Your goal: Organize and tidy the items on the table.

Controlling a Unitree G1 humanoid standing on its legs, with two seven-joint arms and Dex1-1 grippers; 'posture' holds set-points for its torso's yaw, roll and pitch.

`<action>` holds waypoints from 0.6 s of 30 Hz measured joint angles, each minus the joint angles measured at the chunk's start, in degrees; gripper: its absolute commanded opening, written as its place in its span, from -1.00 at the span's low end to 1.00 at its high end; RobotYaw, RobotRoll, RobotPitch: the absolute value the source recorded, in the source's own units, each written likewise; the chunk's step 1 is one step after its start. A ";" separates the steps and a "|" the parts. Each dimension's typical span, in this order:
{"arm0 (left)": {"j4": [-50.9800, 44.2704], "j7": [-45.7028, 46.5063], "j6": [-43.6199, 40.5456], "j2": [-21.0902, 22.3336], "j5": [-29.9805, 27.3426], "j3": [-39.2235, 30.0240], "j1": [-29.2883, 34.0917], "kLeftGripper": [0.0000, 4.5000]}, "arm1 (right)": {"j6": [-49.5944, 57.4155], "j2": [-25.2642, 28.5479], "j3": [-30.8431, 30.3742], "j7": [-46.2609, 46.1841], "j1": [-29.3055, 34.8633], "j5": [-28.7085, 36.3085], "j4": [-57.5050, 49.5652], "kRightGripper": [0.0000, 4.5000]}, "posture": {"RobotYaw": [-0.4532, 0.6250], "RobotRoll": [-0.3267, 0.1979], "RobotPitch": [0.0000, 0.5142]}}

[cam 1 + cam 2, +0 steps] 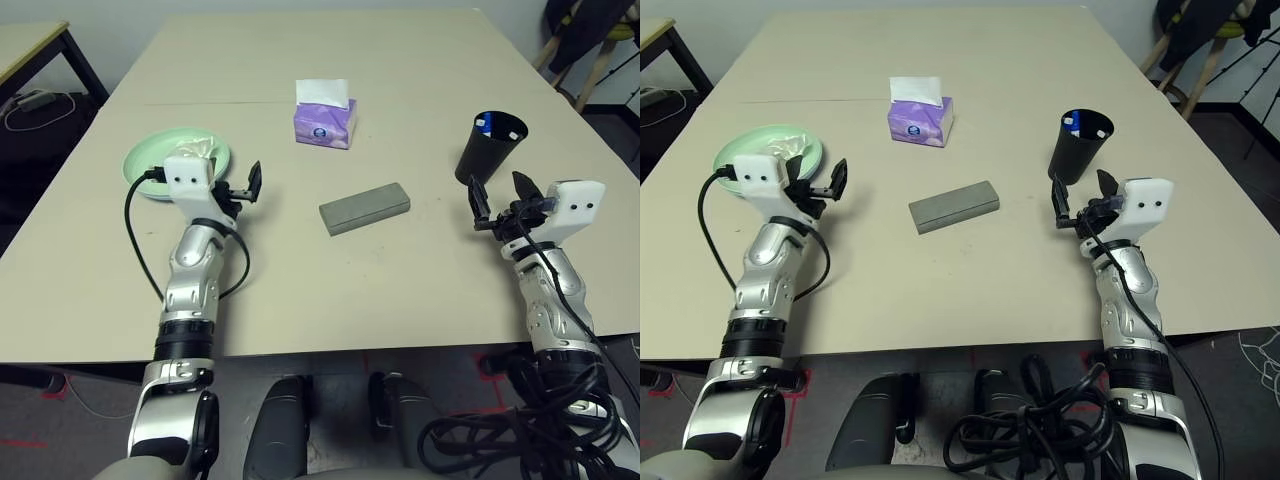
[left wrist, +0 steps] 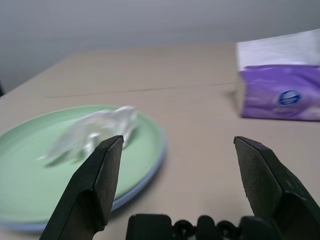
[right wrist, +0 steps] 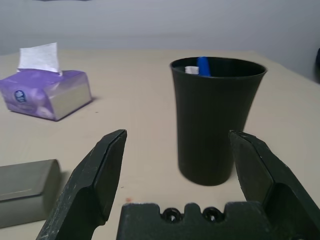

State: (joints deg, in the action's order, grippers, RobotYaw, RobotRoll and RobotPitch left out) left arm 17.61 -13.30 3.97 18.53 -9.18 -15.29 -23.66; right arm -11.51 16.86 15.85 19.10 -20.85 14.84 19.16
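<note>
Nearly tidy, by the look of it.
Tissue (image 1: 197,148) sits on the plates (image 1: 150,165), pen (image 3: 192,69) in the cup (image 1: 490,147), case (image 1: 364,208) shut; left gripper (image 1: 232,187) and right gripper (image 1: 500,200) both gape empty.

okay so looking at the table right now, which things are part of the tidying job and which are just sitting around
Part of the job:
mint-green plate stacked on a pale blue one
crumpled white tissue on that plate
grey glasses case
black cup with a pen inside
beige table

Just lying about:
purple tissue box
wooden desk at far left
cables on the floor
</note>
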 measured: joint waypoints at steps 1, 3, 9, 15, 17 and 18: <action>0.02 0.00 0.30 0.42 -0.30 -0.92 0.74 1.00 | -0.78 0.44 0.80 -0.11 -0.20 0.06 0.63 0.99 | 0.09 0.25 -0.61; 0.23 -0.04 1.13 0.63 -1.04 -2.15 1.45 1.00 | -1.38 0.44 1.33 -0.14 -0.52 0.57 1.03 0.99 | 0.09 0.25 -0.62; 1.58 -1.02 3.54 0.65 -2.31 -2.85 1.47 1.00 | -1.54 0.41 1.35 0.24 0.38 1.65 1.06 0.99 | 0.05 0.25 -0.64; 3.52 -2.36 4.21 0.78 -3.20 -2.82 1.40 1.00 | -0.85 0.41 1.44 -0.67 1.47 2.09 0.84 0.99 | 0.03 0.25 -0.64; 3.69 -3.15 4.20 0.78 -3.67 -2.78 1.18 1.00 | -0.54 0.40 1.65 -1.28 1.55 2.18 0.53 0.99 | 0.03 0.25 -0.64; 3.72 -3.52 4.18 0.78 -4.04 -2.77 0.90 1.00 | -0.16 0.35 1.88 -1.81 1.55 2.29 0.35 0.99 | 0.02 0.25 -0.65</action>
State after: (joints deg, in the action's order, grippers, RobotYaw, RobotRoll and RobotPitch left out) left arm 21.33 -16.82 8.15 19.31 -13.22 -18.06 -22.76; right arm -11.68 17.22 17.73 17.29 -19.30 17.13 19.51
